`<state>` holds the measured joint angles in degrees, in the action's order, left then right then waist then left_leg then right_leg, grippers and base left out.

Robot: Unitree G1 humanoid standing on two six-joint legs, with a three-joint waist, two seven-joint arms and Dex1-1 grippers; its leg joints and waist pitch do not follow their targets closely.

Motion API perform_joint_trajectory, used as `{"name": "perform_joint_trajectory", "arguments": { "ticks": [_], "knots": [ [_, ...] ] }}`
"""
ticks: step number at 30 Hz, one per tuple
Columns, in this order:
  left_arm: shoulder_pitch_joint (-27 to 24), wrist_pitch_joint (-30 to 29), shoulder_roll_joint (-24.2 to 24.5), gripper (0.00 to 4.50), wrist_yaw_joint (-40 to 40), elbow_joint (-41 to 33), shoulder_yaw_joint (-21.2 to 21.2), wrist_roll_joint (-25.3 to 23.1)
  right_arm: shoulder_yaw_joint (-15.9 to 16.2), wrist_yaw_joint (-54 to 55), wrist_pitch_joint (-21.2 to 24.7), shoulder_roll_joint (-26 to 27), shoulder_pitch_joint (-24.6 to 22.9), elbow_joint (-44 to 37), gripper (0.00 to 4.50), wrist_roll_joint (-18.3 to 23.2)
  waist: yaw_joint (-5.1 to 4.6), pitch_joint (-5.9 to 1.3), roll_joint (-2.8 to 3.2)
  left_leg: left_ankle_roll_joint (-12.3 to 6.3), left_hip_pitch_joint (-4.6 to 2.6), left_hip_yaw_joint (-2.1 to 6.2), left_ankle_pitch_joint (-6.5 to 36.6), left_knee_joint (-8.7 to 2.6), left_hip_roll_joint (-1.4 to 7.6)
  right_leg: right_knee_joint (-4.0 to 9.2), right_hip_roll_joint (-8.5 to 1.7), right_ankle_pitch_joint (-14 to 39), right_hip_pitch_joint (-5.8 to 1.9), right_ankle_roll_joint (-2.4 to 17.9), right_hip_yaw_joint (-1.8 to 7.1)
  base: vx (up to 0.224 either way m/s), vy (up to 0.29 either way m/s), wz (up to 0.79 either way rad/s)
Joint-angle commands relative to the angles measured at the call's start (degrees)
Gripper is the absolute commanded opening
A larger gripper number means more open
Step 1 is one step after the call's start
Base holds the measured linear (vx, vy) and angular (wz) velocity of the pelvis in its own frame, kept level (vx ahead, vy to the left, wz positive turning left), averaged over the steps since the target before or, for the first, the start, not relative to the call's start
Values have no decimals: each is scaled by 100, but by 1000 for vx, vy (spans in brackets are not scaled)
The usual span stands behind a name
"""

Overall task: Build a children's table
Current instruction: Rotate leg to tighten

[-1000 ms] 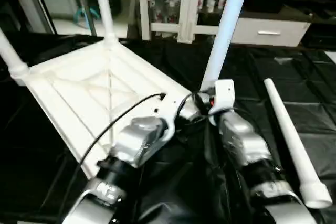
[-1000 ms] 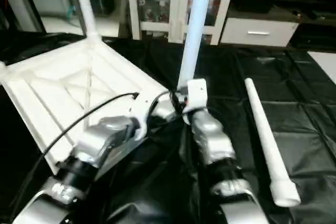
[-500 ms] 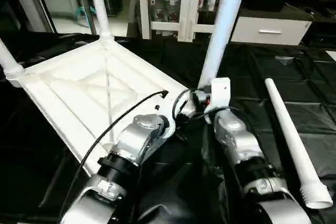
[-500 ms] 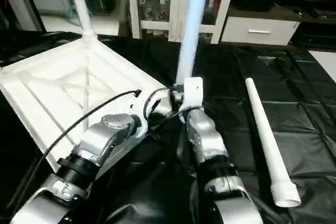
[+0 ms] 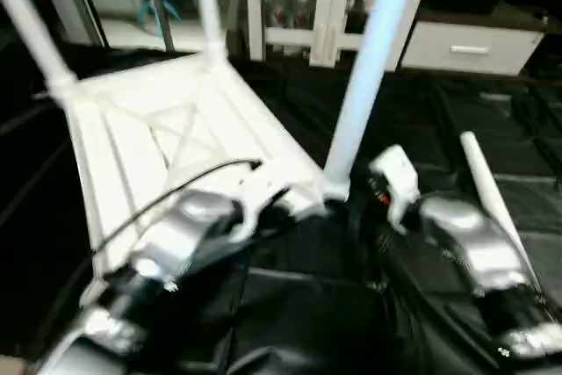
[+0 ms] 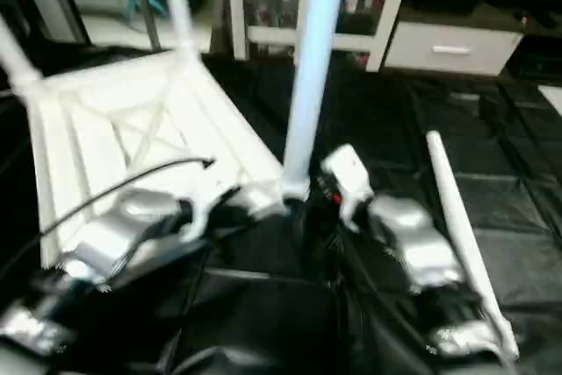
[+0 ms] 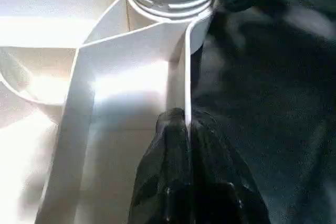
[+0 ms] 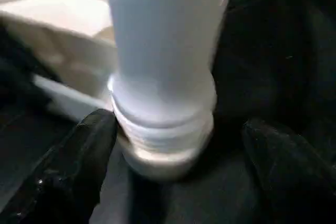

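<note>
My left fingers (image 7: 181, 129) pinch the top's (image 5: 132, 142) rim, right fingers (image 8: 97, 129) spread wide around the near leg (image 5: 364, 85), which, probably half-threaded, could tip.

Both head views are smeared by motion blur, softening the silver forearms and the white plastic ribbed table top (image 5: 167, 129). Light from above glares brightly off that top's ribs in the left wrist view, while the black crinkled sheet (image 6: 527, 191) covering the worktop stays dim. The close white tube leg (image 8: 163, 51) in the right wrist view is out of focus.
</note>
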<state>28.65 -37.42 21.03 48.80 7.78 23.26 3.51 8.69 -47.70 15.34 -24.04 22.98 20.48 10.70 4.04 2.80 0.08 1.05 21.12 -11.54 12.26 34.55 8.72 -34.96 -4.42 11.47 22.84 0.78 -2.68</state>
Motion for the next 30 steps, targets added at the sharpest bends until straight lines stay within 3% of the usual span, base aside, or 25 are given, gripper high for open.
{"name": "perform_joint_trajectory", "arguments": {
  "ticks": [1, 3, 7, 22, 30],
  "knots": [
    [-172, -198, 84, 0, 496, -176, 408, 139, 51, -407, -68, -166, -65, -195, 419, 58, 1, -288, -3, -349, -105, 208, 819, -441, 495, 390, -475, 547, -257, 1542, 288, 0, 0, 0],
    [-241, -160, 294, 0, 844, -398, 537, 229, 105, -652, -203, -340, -143, -272, 419, 8, 19, -303, 4, -286, -110, 221, 818, -443, 500, 385, -477, 637, -270, 1514, 283, 0, 0, 0],
    [-299, -313, 460, 0, 1073, -636, 616, 349, 248, -1045, -238, -536, -205, -409, 419, 65, 59, -320, 6, -387, -109, 203, 507, -412, 478, 325, -451, 173, -262, 1610, 277, 0, 0, 0],
    [-359, -500, 575, 0, 1235, -905, 677, 360, 471, -1806, -203, -479, -109, -426, 419, 196, 99, -332, -13, -374, -105, 216, 517, -398, 476, 320, -464, 275, -280, 1619, 275, 0, 0, 0],
    [-369, -543, 593, 0, 1218, -937, 674, 362, 478, -1929, -152, -453, -36, -313, 345, 203, 103, -344, -11, -435, -105, 216, 407, -381, 472, 296, -457, 149, -282, 1654, 267, 0, 0, 0]
  ]
}}
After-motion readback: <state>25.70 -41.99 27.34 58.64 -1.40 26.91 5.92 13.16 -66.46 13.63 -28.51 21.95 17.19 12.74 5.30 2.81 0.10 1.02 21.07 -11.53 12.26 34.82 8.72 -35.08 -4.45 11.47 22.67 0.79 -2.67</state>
